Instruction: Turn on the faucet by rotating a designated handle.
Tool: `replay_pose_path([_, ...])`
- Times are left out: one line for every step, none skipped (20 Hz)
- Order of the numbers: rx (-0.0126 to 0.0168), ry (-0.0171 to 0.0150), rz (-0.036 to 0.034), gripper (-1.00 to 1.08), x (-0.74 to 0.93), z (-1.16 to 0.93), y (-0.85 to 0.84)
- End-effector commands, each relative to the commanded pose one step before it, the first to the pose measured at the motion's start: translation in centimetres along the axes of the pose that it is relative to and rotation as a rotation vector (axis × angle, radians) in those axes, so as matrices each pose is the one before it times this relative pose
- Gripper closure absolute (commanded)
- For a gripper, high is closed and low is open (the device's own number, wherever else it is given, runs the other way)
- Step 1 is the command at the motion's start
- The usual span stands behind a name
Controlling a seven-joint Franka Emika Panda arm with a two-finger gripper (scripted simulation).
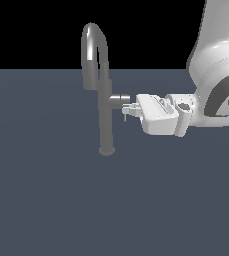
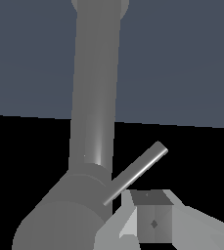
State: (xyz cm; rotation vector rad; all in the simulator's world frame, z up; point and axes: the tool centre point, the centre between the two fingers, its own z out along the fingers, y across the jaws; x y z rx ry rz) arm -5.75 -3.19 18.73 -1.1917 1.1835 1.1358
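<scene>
Faucet (image 1: 105, 100) stands upright on the grey desk (image 1: 46, 200) in the exterior view, its side stub pointing toward that view's right, where the thin handle (image 1: 124, 116) hangs down just before the end effector (image 1: 132, 110). Whether the fingers clench it cannot be told.

In the wrist view, the handle (image 2: 135, 172) slants out from the stub, just beside one finger pad (image 2: 153, 222); the faucet column (image 2: 96, 88) rises behind.

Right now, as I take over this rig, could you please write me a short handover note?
Pincer: at the side stub of the tall grey metallic gooseneck faucet, right beside the thin short grey lever handle; open or shut unclear, and no grip on the lever is visible.
Faucet: upright on the dark surface.
Done: approach to the handle.
Left: engage the lever and rotate it.
</scene>
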Motion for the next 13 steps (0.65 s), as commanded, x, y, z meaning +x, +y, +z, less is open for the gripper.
replay_pose_path([0.00105,0.00146,0.0046,1.08,0.452,0.02,-0.18])
replay_pose_path([0.00082,0.00084,0.00451,1.08,0.413,0.0,-0.152])
replay_pose_path([0.00082,0.00084,0.00451,1.08,0.412,-0.001,-0.151])
replay_pose_path([0.00082,0.00084,0.00448,1.08,0.41,-0.001,-0.151])
replay_pose_path([0.00081,0.00084,0.00446,1.08,0.408,-0.001,-0.15])
replay_pose_path([0.00081,0.00084,0.00446,1.08,0.407,-0.001,-0.15])
replay_pose_path([0.00081,0.00084,0.00446,1.08,0.407,-0.001,-0.15])
replay_pose_path([0.00081,0.00084,0.00443,1.08,0.405,-0.001,-0.15])
replay_pose_path([0.0008,0.00083,0.0044,1.08,0.403,-0.002,-0.149])
replay_pose_path([0.0008,0.00084,0.0044,1.08,0.402,-0.002,-0.149])
replay_pose_path([0.0008,0.00084,0.00438,1.08,0.399,-0.002,-0.149])
replay_pose_path([0.00079,0.00084,0.00435,1.08,0.397,-0.003,-0.148])
replay_pose_path([0.0,0.0,0.0,1.08,0.0,0.0,0.0])
